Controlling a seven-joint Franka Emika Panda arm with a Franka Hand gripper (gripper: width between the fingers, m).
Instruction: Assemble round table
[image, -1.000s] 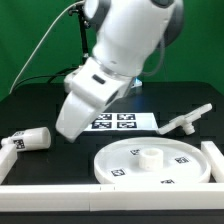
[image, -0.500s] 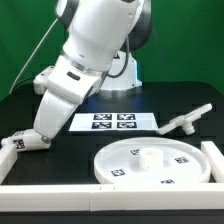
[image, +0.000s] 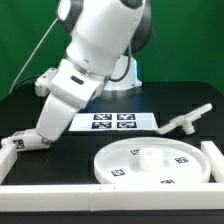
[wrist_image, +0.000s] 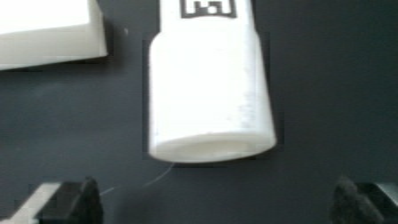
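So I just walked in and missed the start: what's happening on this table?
The robot arm holds its open pincer over the short white plastic cylinder post, lying on its side on the black table, not gripped yet. The large white round disc and the armed white foot piece lie apart, untouched.

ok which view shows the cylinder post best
The wrist view: the cylinder post lies large in frame on the black surface, a tag at one end, near the open fingers. The exterior view shows most of it, one end hidden behind the arm.
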